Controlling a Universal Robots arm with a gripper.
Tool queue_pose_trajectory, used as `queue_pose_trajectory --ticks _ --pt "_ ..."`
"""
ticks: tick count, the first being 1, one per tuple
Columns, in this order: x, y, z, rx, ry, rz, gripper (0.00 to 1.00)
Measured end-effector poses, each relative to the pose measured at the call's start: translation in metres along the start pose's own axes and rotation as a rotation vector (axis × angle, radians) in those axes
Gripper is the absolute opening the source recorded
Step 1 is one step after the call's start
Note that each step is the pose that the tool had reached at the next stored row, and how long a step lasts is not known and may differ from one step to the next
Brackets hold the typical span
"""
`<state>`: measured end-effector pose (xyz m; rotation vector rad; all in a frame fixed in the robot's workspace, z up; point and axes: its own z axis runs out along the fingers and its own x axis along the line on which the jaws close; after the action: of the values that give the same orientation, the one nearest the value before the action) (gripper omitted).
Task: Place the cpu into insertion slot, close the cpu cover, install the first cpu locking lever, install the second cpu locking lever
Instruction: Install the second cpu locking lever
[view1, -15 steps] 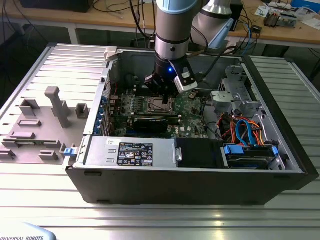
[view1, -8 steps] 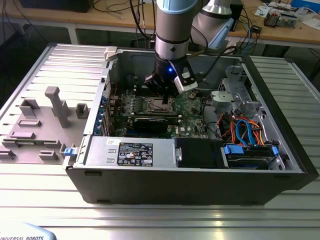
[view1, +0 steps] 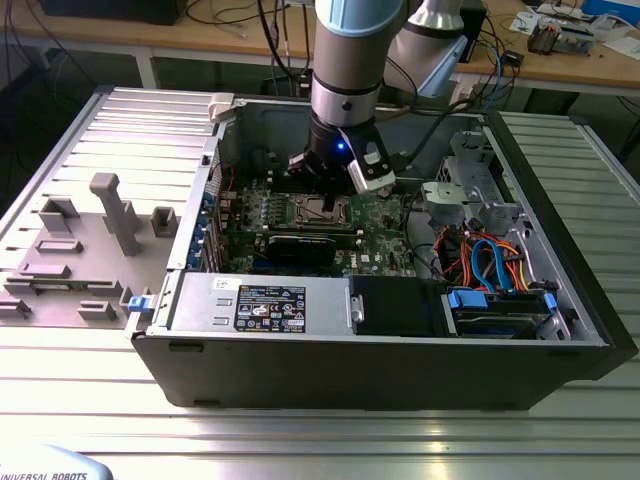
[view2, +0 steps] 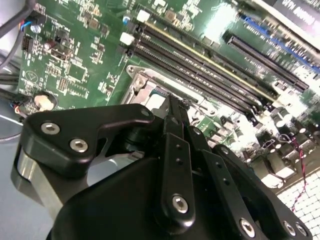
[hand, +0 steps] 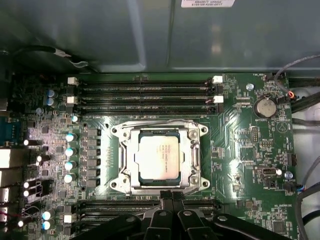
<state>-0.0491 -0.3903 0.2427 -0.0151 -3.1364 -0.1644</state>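
Tool (hand: 171, 194) closed, empty, beside cpu cover (hand: 160, 184)

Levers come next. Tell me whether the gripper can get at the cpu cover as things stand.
Probably yes. The gripper sits right at the edge of the cpu cover, which lies flat around the cpu. Nothing stands over it; the memory slots lie beside it.

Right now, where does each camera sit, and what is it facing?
Exterior view: off the arm, above the open case, looking down; arm and gripper over the board.
First wrist view: on the arm, facing the cpu in its cover; gripper at the edge.
Second wrist view: behind the gripper, slanting across the memory slots.
Both wrist views share the socket.
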Motion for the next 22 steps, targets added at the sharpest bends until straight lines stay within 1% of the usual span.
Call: queue_pose_trajectory --ticks 2,9,12,17,20,21,22 --pt "0.0000 -0.0032 -0.0004 0.0000 0.0002 -0.001 0.11" --pt "0.0000 -0.0036 -0.0004 0.0000 0.0001 -0.001 0.11" --pt "0.0000 -0.0037 -0.0004 0.0001 0.0025 -0.023 0.11" --pt "0.0002 -0.0081 -0.0007 0.0000 0.0028 -0.026 0.11" --pt "0.0033 -0.0094 -0.0006 0.0000 0.0028 -0.026 0.11" --pt "0.0065 -0.0103 -0.0007 -0.0002 0.0028 -0.026 0.11" --pt "0.0082 -0.0106 -0.0007 -0.0003 0.0028 -0.026 0.11"
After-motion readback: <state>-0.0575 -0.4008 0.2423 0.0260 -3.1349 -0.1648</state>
